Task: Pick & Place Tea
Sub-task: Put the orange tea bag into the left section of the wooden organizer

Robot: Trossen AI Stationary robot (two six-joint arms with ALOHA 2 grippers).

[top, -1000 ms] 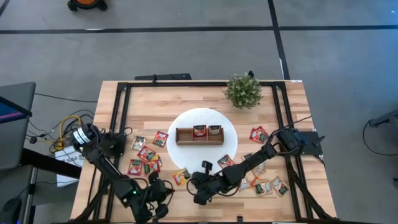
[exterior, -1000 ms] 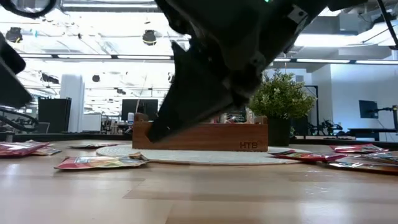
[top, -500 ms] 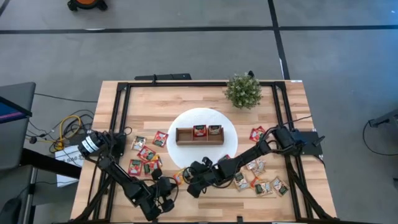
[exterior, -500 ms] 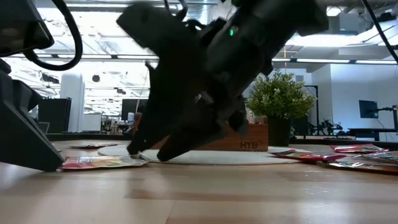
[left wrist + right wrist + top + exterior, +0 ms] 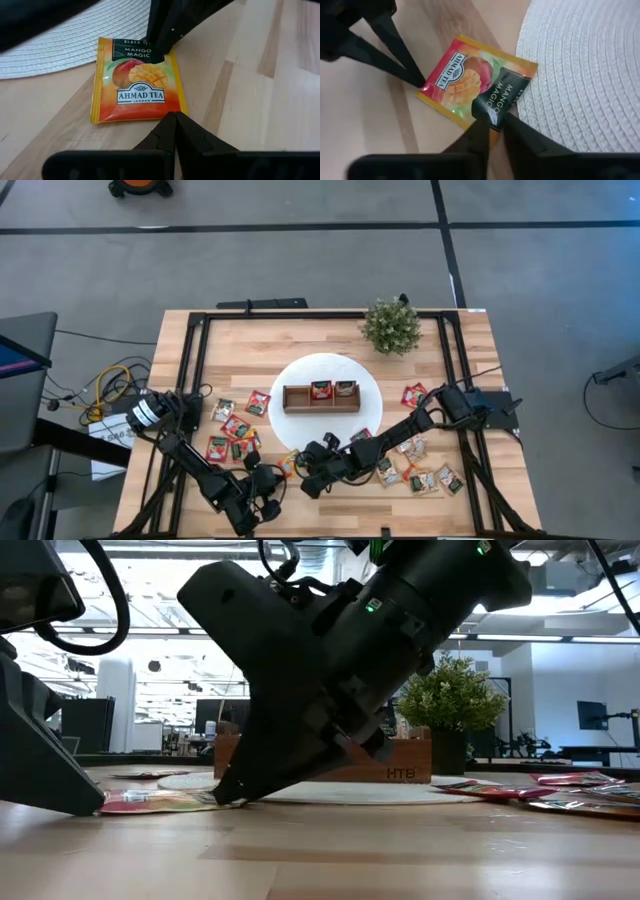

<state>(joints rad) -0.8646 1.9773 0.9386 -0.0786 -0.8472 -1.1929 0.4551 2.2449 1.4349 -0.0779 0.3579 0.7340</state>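
Observation:
An orange mango tea sachet (image 5: 290,464) lies flat on the wood just off the near-left rim of the white disc (image 5: 325,370). It also shows in the left wrist view (image 5: 135,85) and the right wrist view (image 5: 465,75). My right gripper (image 5: 496,122) is down at its dark-banded end, closed on it. My left gripper (image 5: 174,120) is shut, its tips at the sachet's opposite edge. In the low view the right gripper (image 5: 228,798) slants down onto the sachet (image 5: 150,802). My left gripper touches the sachet's plain orange edge (image 5: 167,111) with its shut fingertips, coming low from the table's near-left side. The sachet lies flat on the table. My right gripper has the sachet's dark-banded end (image 5: 495,107) between its two fingertips, slanting down from the table's right. The sachet lies flat on the table.
A wooden three-compartment box (image 5: 320,396) stands on the disc, with sachets in its middle and right compartments. Several sachets lie at the left (image 5: 232,435) and the right (image 5: 420,470). A small plant (image 5: 392,325) stands at the far side.
My right gripper has gone toward the table's left and down, onto the sachet's dark end. My left gripper has gone toward the table's right, up to the sachet's other edge. The sachet has stayed where it lay.

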